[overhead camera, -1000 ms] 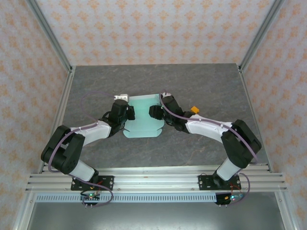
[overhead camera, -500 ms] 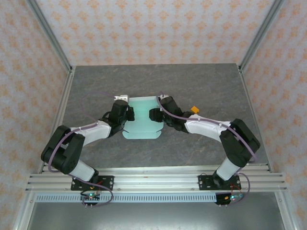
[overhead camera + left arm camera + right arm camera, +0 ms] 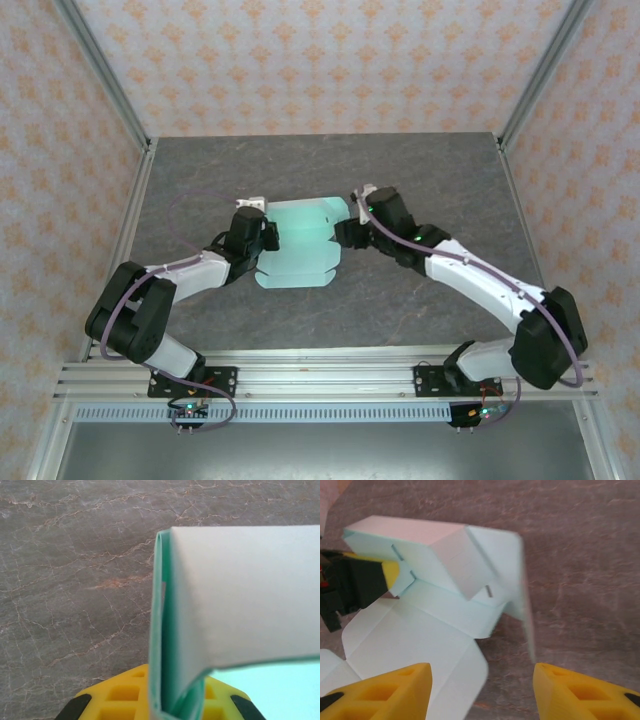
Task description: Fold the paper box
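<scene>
The paper box is a pale mint-blue die-cut sheet lying partly folded on the grey table between the two arms. My left gripper is at the sheet's left edge and is shut on a doubled-over flap of the paper box; the card stands upright between its yellow fingers. My right gripper is at the sheet's right edge and is open. In the right wrist view its yellow fingertips stand wide apart with nothing between them. The paper box lies just ahead, with raised flaps.
The grey stone-patterned tabletop has free room behind and to both sides of the sheet. Aluminium posts and patterned walls enclose the table. A metal rail runs along the near edge by the arm bases.
My right gripper has opened wider and drawn back to the right, off the sheet's right edge, and its arm has stretched out. The right flap has spread out. My left gripper has kept its grip.
</scene>
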Action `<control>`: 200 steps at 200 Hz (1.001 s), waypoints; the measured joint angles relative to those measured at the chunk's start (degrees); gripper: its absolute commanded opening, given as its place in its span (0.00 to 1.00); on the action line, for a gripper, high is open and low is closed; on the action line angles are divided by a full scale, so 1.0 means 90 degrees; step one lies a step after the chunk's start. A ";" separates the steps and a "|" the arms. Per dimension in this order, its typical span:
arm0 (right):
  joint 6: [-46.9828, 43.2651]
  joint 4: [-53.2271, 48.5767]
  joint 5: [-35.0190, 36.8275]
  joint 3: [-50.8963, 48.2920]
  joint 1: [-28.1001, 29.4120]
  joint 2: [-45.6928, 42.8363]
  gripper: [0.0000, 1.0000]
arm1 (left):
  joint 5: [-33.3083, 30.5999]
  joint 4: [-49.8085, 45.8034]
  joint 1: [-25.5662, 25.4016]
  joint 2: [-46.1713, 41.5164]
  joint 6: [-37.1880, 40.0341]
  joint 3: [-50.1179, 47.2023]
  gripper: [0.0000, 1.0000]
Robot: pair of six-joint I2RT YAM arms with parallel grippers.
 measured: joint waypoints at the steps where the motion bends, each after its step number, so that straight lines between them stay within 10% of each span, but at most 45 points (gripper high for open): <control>1: -0.0015 -0.0005 -0.0034 0.0007 -0.0044 -0.0012 0.56 | 0.0002 0.0000 0.0002 0.0000 0.0000 0.0000 0.00; 76: -0.0607 -0.0058 -0.1311 0.0838 -0.2072 0.0741 0.57 | 0.0333 -0.0070 0.0095 -0.0202 0.0000 0.0019 0.00; 200: -0.1899 -0.0189 -0.4039 0.1100 -0.1647 0.2035 0.53 | 0.0648 -0.0301 0.0136 -0.0226 0.0000 0.0134 0.00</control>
